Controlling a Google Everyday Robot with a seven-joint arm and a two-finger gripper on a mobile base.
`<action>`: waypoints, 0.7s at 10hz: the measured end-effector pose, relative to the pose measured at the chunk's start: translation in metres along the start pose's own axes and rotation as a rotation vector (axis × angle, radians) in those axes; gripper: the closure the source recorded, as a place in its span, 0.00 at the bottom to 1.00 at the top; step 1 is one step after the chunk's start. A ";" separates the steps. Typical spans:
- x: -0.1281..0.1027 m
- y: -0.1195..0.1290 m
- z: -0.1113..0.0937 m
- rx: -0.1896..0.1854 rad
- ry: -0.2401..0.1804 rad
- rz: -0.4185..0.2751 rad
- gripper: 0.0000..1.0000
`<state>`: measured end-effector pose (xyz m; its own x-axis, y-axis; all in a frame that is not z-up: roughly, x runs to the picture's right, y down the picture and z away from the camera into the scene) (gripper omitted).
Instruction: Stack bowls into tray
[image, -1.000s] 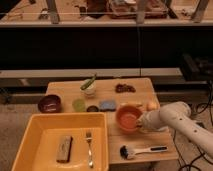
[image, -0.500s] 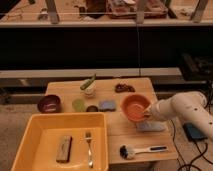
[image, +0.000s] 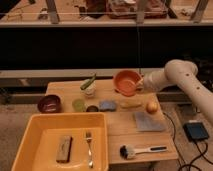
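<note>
**Orange-red bowl gripped above the table's far edge**

The gripper (image: 140, 81) is clamped on the rim of the orange-red bowl (image: 126, 82), holding it tilted in the air over the far edge of the table (image: 120, 131), right of centre. The dark maroon bowl (image: 49, 103) sits by the left edge. The yellow tray (image: 50, 134) fills the near-left corner, with a fork (image: 89, 148) and a brown block (image: 64, 148) inside. A grey-blue pad (image: 148, 121) lies near the right edge.
</note>
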<state>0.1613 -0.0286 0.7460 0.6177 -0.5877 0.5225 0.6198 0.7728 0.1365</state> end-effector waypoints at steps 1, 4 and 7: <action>-0.006 -0.043 0.001 0.030 -0.016 -0.054 0.94; -0.031 -0.104 0.009 0.095 -0.055 -0.136 0.94; -0.030 -0.103 0.009 0.095 -0.055 -0.134 0.94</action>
<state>0.0745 -0.0887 0.7236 0.5036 -0.6753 0.5388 0.6451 0.7088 0.2854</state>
